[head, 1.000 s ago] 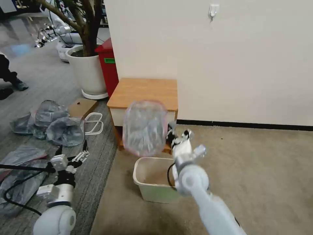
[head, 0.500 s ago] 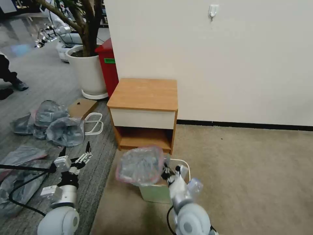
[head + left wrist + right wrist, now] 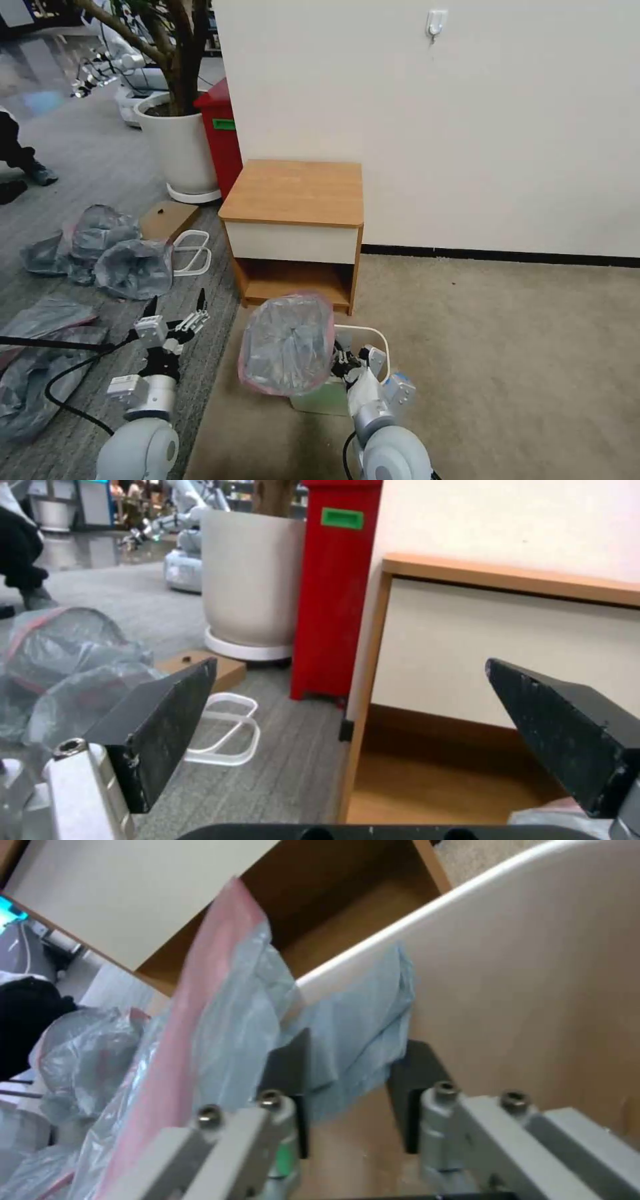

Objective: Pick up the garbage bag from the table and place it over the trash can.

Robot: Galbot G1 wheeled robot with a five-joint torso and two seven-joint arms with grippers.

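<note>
Item: the garbage bag [image 3: 288, 345], translucent grey with pink rim, hung over the left edge of the trash can [image 3: 373, 336]; we recorded its long axis running up and down, tilted slightly, its wide face turned toward the head camera. Our right gripper [image 3: 348, 363] sat at the can's near rim, its fingers [image 3: 288, 1075] only partly closed, with a fold of bag film lying between them and gaps showing on both sides. The can stood on carpet just before the table [image 3: 293, 193]. Our left gripper [image 3: 175, 313] hovered well apart over grey flooring, fingers [image 3: 163, 720] spread wide, touching nothing.
</note>
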